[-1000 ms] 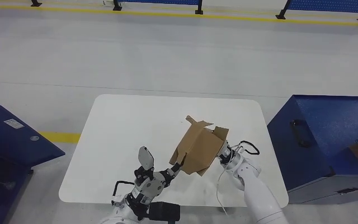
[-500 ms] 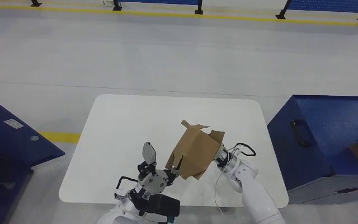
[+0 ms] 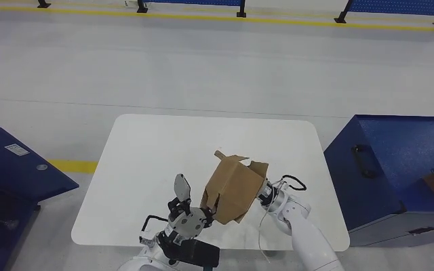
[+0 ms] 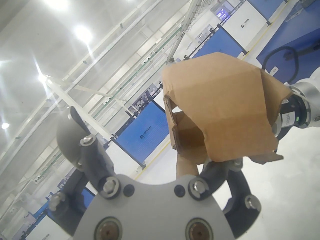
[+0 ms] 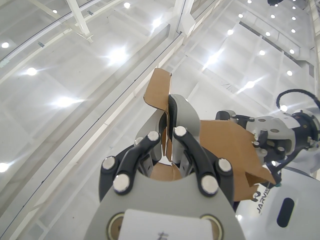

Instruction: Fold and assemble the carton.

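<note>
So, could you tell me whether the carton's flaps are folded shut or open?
Open: the carton has flaps sticking out loose, and the left wrist view shows its inside.

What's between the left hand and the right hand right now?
Only the carton, in the top view: the right hand clamps one flap, and the open left hand touches its opposite side.

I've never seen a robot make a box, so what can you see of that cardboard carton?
The carton is plain brown corrugated cardboard, half-formed into a box with one end open and loose flaps sticking out. It is tilted, apparently raised above the white table. The right gripper pinches one flap; the open left gripper has one finger against its lower edge.
</note>
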Robot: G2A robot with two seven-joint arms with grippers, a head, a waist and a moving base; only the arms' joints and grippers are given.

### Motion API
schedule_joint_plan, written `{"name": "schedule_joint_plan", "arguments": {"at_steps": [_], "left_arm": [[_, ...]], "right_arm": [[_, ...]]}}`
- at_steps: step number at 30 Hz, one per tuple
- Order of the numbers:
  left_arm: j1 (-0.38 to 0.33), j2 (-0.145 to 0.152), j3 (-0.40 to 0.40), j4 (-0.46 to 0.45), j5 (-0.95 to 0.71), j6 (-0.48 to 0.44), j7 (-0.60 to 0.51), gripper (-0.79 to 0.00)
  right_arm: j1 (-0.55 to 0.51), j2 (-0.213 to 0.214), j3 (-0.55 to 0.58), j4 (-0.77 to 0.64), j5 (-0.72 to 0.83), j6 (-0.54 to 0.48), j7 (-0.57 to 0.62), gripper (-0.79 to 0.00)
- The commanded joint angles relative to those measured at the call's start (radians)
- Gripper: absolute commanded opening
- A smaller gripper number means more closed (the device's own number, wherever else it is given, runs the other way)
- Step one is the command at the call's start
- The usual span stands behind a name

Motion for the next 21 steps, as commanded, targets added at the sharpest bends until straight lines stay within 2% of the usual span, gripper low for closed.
{"name": "schedule_joint_plan", "arguments": {"at_steps": [1, 9, 11, 13, 15, 18, 20, 21], "left_arm": [[0.003, 0.000, -0.002, -0.004, 0.002, -0.003, -0.006, 0.000], [0.011, -0.003, 0.002, -0.005, 0.003, -0.006, -0.022, -0.046], [0.010, -0.005, 0.006, -0.004, 0.004, -0.008, -0.027, -0.200], [0.011, -0.006, 0.009, -0.004, 0.008, -0.007, -0.029, -0.271], [0.013, -0.007, 0.011, -0.005, 0.011, -0.005, -0.030, -0.403], [0.018, -0.007, 0.009, -0.005, 0.010, -0.001, -0.031, -0.428], [0.021, -0.008, 0.008, -0.005, 0.010, 0.000, -0.030, -0.554], [0.023, -0.008, 0.007, -0.005, 0.010, 0.001, -0.029, -0.576]], "right_arm": [[-0.002, 0.000, 0.002, -0.001, -0.008, -0.009, 0.005, -0.785], [-0.008, 0.003, 0.010, -0.012, -0.023, -0.015, 0.011, -0.785], [-0.012, 0.003, 0.010, -0.015, -0.029, -0.019, 0.013, -0.785], [-0.014, 0.004, 0.011, -0.020, -0.036, -0.027, 0.015, -0.785], [-0.017, 0.003, 0.012, -0.021, -0.037, -0.035, 0.016, -0.785], [-0.019, 0.003, 0.012, -0.025, -0.046, -0.060, 0.019, -0.785], [-0.019, 0.003, 0.012, -0.026, -0.054, -0.070, 0.022, -0.785], [-0.020, 0.002, 0.012, -0.025, -0.056, -0.077, 0.023, -0.785]]}}
